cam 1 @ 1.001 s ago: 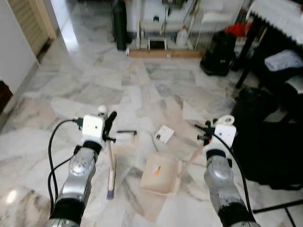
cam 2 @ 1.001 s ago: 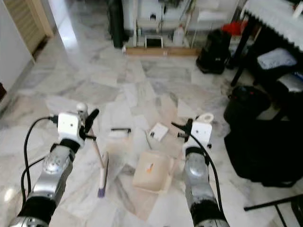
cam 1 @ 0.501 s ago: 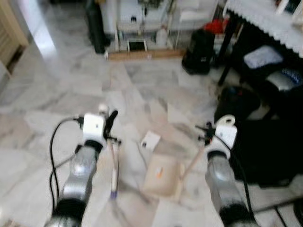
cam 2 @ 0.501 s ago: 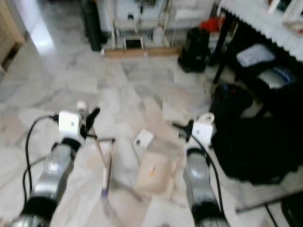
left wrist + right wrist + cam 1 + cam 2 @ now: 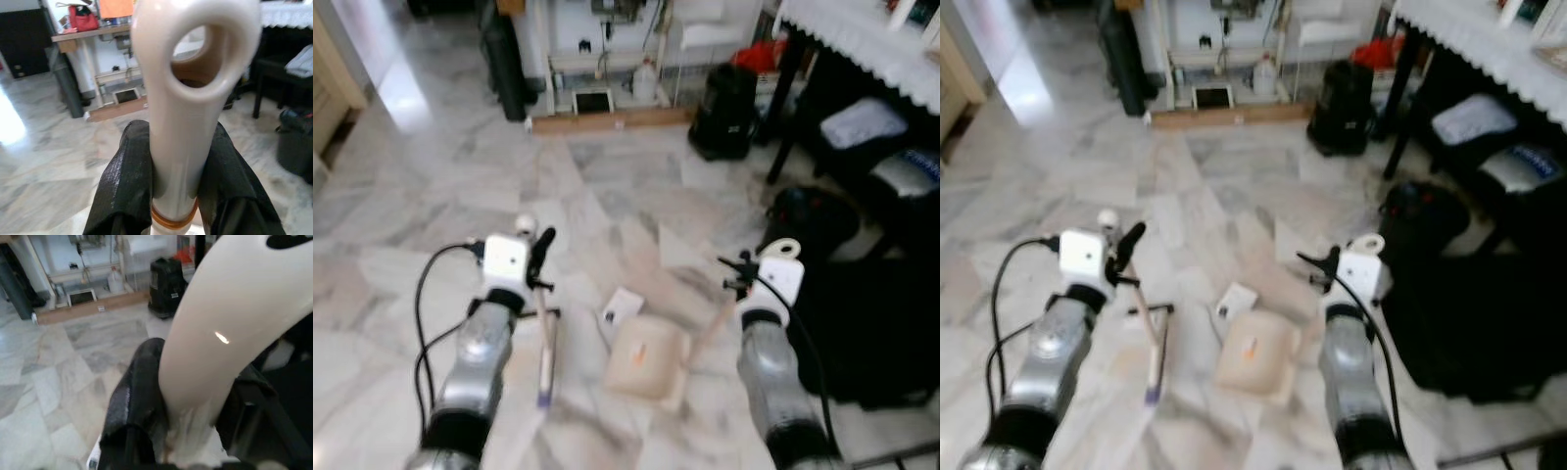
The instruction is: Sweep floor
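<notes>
Left gripper [image 5: 171,196] clamped on the cream broom [image 5: 545,343] handle, black fingers [image 5: 127,181] pressed to either side just below the handle's hanging loop. Held out ahead of the left arm, handle slanting down toward the marble floor [image 5: 440,206], purple-tipped head held above it, left of the dustpan [image 5: 646,357].

Right gripper [image 5: 190,431] closed around the dustpan's cream handle [image 5: 220,333], one finger [image 5: 139,396] tight against its side. Pan held up off the floor between the two arms, small orange speck on its bed, handle rising toward the right wrist.

White card [image 5: 623,305] with a dark mark lying on the floor, below and just beyond the pan's far-left corner. Thin dark wire-like piece [image 5: 1160,309] beside the broom handle, low on the floor.

Beyond, against the far wall: white shelving [image 5: 607,39] with a jug [image 5: 644,83] and a small framed item [image 5: 592,99] on a wooden base. Tall dark cylinder [image 5: 501,59] to its left, black bin [image 5: 722,98] to its right. Black bags [image 5: 862,304] heaped on the robot's right, near a dark table with a white lace cloth [image 5: 871,44].
</notes>
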Motion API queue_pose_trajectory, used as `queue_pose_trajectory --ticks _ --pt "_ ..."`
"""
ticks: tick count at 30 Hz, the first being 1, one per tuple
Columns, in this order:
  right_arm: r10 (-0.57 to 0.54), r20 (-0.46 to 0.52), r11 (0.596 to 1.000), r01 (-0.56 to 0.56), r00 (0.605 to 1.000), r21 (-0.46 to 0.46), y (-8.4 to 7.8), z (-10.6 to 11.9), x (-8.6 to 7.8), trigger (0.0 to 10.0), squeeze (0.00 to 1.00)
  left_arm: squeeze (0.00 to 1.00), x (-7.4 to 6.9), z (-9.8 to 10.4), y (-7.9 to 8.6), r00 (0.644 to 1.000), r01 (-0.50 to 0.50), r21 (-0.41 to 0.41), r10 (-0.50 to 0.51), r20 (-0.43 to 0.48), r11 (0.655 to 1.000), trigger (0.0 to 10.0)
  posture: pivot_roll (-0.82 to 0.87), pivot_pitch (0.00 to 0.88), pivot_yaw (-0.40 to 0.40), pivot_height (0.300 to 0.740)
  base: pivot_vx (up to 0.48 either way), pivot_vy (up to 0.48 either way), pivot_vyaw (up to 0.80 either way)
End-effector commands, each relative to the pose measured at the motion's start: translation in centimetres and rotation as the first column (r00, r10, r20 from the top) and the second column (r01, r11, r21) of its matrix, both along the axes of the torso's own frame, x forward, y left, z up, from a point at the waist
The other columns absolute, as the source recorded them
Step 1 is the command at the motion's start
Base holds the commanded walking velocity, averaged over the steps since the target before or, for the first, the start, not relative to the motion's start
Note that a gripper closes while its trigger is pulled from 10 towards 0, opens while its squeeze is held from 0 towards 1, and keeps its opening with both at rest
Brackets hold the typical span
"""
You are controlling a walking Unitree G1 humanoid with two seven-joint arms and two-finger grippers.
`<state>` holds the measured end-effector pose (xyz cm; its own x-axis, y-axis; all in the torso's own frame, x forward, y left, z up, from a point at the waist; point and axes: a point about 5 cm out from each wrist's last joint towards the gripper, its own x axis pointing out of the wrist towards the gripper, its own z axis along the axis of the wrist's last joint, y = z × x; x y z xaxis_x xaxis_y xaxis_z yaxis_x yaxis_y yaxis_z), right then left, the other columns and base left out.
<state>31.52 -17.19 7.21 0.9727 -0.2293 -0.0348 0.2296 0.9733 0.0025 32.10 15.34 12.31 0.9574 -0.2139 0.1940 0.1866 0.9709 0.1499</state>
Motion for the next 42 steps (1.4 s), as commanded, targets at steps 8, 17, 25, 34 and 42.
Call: queue_pose_trajectory --ticks 8,17,25,34,42 --pt "0.016 0.066 1.0 -0.016 0.998 -0.007 0.4 1.48 0.68 10.0 0.0 0.0 0.25 1.24 0.35 0.998 -0.003 0.007 0.003 0.055 1.0 10.0 -0.05 0.068 -0.039 0.74 0.364 0.0 0.0" --pt "0.018 0.071 1.0 -0.018 0.997 -0.006 0.39 1.57 0.73 10.0 0.0 0.0 0.29 1.26 0.26 0.998 0.0 0.005 0.0 0.056 1.0 10.0 -0.05 0.066 -0.037 0.74 0.363 0.0 0.0" --pt "0.019 0.067 1.0 -0.018 0.998 -0.009 0.31 1.56 0.73 10.0 0.0 0.0 0.28 1.26 0.24 0.999 -0.001 0.004 0.001 0.055 1.0 10.0 -0.05 0.079 -0.037 0.74 0.364 0.0 0.0" --pt "0.015 0.064 1.0 -0.014 0.998 -0.012 0.2 1.49 0.65 10.0 0.0 0.0 0.32 1.24 0.17 0.999 0.002 0.003 -0.002 0.053 1.0 10.0 -0.06 0.087 -0.036 0.74 0.362 0.0 0.0" --pt "0.017 0.06 1.0 -0.016 0.998 -0.009 0.18 1.45 0.67 10.0 0.0 0.0 0.35 1.24 0.15 0.999 0.0 0.004 0.0 0.053 1.0 10.0 -0.06 0.09 -0.036 0.74 0.363 0.0 0.0"
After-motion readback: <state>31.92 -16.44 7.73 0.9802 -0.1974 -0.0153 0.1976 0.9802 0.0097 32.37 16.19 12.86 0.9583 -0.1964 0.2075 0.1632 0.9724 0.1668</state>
